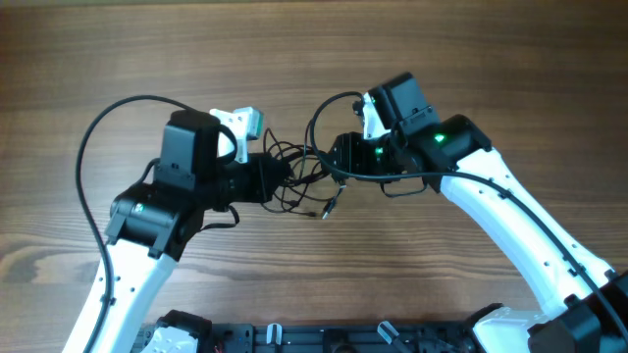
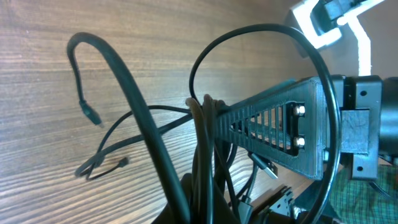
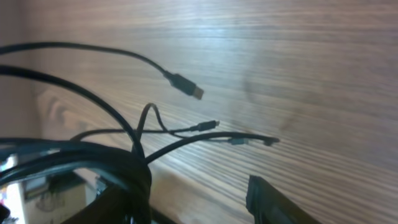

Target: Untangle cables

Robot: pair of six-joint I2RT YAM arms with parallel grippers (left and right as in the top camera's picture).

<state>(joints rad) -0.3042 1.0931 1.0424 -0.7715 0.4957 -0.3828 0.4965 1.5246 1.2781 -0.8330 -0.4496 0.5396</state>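
The cables (image 1: 299, 176) are a tangle of thin black cords between my two grippers at the table's middle. My left gripper (image 1: 276, 177) is shut on a bundle of them; in the left wrist view the bundle (image 2: 205, 143) runs up out of its jaws (image 2: 208, 208). My right gripper (image 1: 339, 160) is open, and the bundle (image 3: 124, 163) lies against its left finger, with the other finger well apart (image 3: 186, 205). My left gripper's lattice finger shows beside the bundle. Loose plug ends hang free (image 3: 186, 87) or lie on the wood (image 3: 270, 141) (image 2: 93, 115).
The wooden table (image 1: 491, 59) spreads all round. A thicker black arm cable (image 1: 98, 132) loops at the left. A white camera mount (image 1: 240, 120) sits by the left wrist. A dark base rail (image 1: 324, 338) runs along the front edge.
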